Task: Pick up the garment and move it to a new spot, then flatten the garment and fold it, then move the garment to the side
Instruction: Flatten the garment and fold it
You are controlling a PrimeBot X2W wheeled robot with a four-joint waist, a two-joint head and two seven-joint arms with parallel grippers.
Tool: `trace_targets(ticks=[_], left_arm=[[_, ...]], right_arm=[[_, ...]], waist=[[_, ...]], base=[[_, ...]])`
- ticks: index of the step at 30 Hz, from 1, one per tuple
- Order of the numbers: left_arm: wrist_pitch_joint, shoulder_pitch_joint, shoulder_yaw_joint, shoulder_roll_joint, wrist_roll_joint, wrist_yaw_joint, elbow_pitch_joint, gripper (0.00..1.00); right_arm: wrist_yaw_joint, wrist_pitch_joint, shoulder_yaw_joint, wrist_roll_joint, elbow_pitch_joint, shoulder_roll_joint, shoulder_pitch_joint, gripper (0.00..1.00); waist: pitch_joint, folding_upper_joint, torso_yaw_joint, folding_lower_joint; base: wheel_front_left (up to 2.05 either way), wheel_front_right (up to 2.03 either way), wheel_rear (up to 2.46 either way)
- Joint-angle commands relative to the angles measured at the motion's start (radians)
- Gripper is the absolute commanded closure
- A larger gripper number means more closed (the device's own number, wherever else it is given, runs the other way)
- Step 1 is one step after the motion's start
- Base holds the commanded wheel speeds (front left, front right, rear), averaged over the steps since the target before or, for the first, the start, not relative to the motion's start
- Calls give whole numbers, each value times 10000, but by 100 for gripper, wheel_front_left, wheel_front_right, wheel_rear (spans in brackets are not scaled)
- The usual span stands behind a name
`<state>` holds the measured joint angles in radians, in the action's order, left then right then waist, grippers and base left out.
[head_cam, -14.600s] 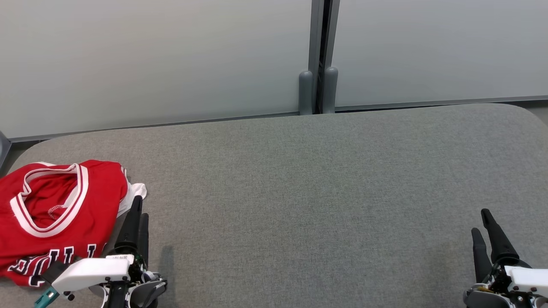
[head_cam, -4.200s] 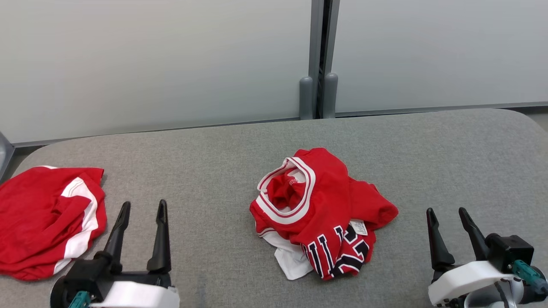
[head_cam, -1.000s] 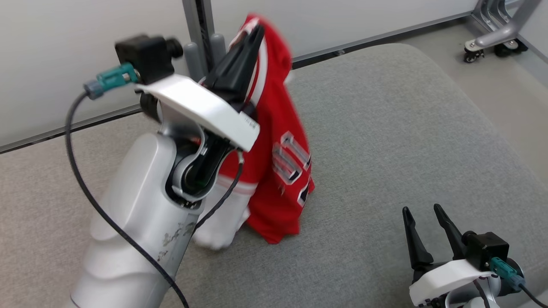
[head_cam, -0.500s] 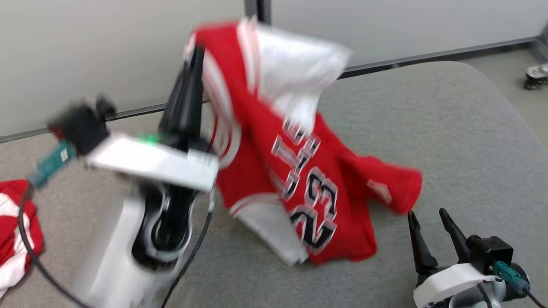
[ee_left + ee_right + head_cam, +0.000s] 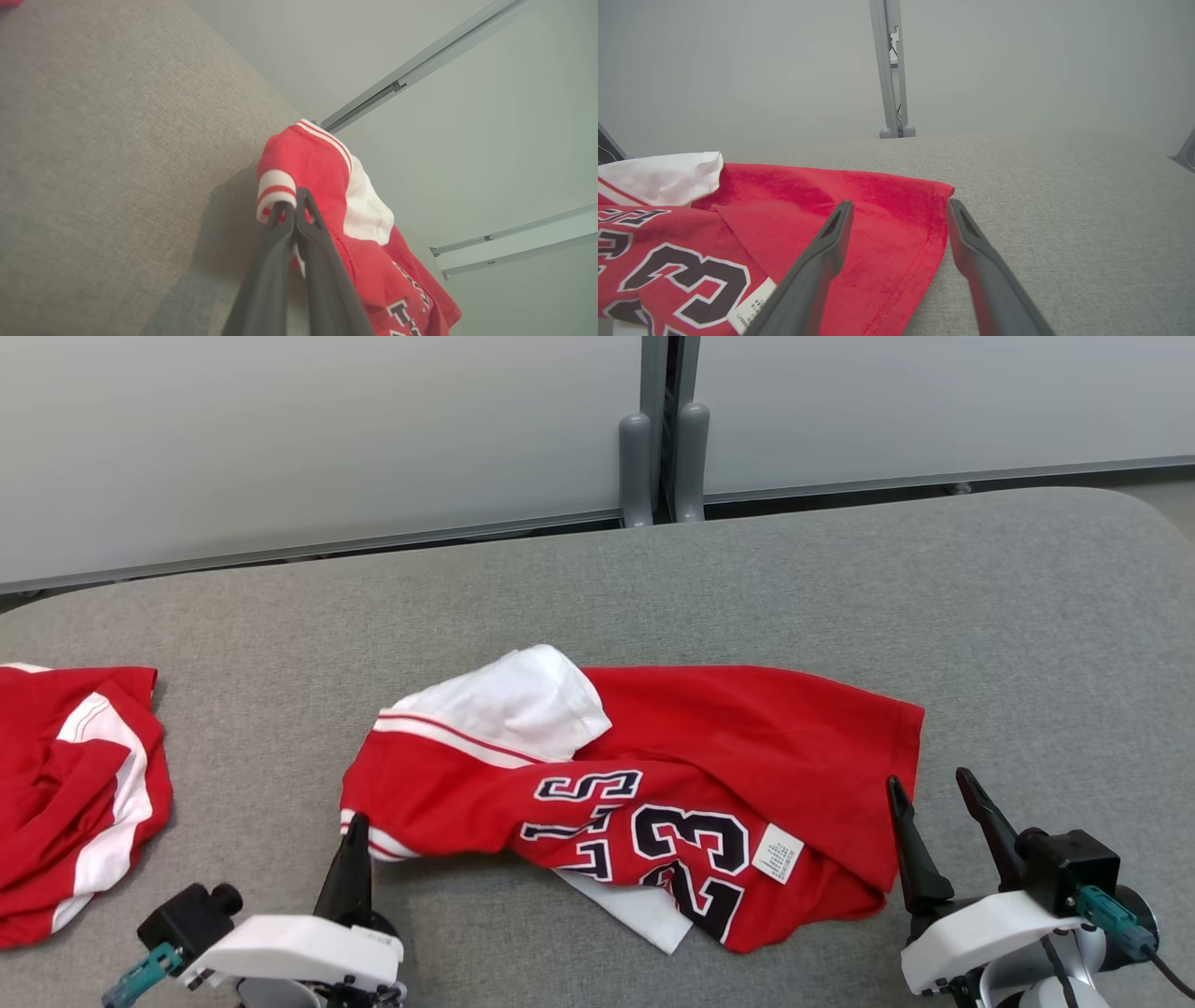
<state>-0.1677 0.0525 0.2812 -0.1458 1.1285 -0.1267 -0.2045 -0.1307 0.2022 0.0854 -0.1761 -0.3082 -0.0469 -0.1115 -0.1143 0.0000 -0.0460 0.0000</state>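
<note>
The garment (image 5: 709,737) is a red jersey with white trim and black numerals. It lies spread but wrinkled across the middle of the grey padded table (image 5: 840,588), with a white part folded over its top left. My left gripper (image 5: 356,823) is at the garment's lower left corner, shut on the striped hem. In the left wrist view the two fingers (image 5: 292,198) pinch that hem, and the garment (image 5: 313,158) trails away beyond them. My right gripper (image 5: 932,786) stands open just off the garment's right edge. In the right wrist view the right gripper (image 5: 900,205) straddles the garment's (image 5: 808,186) red side hem without closing on it.
A second red and white garment (image 5: 75,793) lies bunched at the table's left edge. Two grey posts (image 5: 663,457) stand behind the table against pale panels. Bare grey surface stretches to the right and behind the jersey.
The left gripper has come down from holding the garment in the air to low at the front left. The garment now lies stretched on the table. The head camera has also swung.
</note>
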Motion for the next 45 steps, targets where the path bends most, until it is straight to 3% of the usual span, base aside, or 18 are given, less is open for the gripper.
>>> trace_targets(ticks=[1, 7, 10, 18, 26, 27, 28, 29, 30, 31, 40, 41, 42, 45], left_arm=[[-69, -202, -105, -54, 127, 55, -16, 100], [58, -714, -148, -221, 246, 60, 267, 100], [75, -1094, -209, -362, 182, -173, 559, 100], [252, -1290, 118, -352, 87, -206, 1106, 100], [335, -1080, 419, -303, -126, -205, 1152, 100], [350, -1074, 433, -321, -142, -220, 1147, 100], [385, -1068, 449, -342, -154, -223, 1141, 100], [401, -1069, 460, -361, -166, -248, 1127, 100], [413, -1077, 465, -379, -177, -251, 1120, 100], [432, -1093, 464, -396, -182, -274, 1104, 100], [465, -1149, 514, -410, -156, -234, 1029, 100], [472, -1124, 521, -403, -154, -204, 1029, 100], [476, -1106, 535, -394, -141, -169, 1035, 100], [480, -1081, 565, -402, -136, -111, 1044, 100]], right_arm=[[-2, -73, -46, 59, 83, -66, 113, 0], [-2, -140, -114, 111, 66, -68, 135, 0], [-2, -366, -171, 67, -3, -66, 208, 0], [-4, -2379, -656, -270, -556, -69, 177, 0], [-4, -3584, -403, -1039, -1317, -62, -597, 0], [-4, -3729, -409, -1143, -1458, -68, -716, 6], [-4, -3769, -346, -1193, -1525, -66, -835, 51], [-4, -3768, -304, -1273, -1579, -63, -947, 59], [-4, -3718, -266, -1354, -1630, -66, -1022, 87], [-4, -3649, -235, -1407, -1668, -65, -1072, 100], [-4, -3387, -977, -800, -1578, -59, -1396, 100], [-4, -3467, -1024, -772, -1498, -63, -1390, 73], [-4, -3545, -1060, -790, -1420, -63, -1337, 0], [-4, -3853, -1284, -689, -1237, -70, -1063, 0]], waist=[[-20, 0, 65, 0], [-41, 0, 180, 0], [0, 0, 243, 0], [112, 0, 382, 0], [197, 0, 517, 0], [195, 0, 543, 0], [191, 0, 576, 0], [186, 0, 610, 0], [183, 0, 640, 0], [189, 0, 671, 0], [236, 0, 915, 0], [245, 0, 945, 0], [254, 0, 974, 0], [256, 0, 1008, 0]], base=[[0, 0, 0], [0, 0, 0], [0, 0, 0], [0, 0, 0], [0, 0, 0], [0, 0, 0], [0, 0, 0], [0, 0, 0], [0, 0, 0], [0, 0, 0], [0, 0, 0], [0, 0, 0], [0, 0, 0], [0, 0, 0]])
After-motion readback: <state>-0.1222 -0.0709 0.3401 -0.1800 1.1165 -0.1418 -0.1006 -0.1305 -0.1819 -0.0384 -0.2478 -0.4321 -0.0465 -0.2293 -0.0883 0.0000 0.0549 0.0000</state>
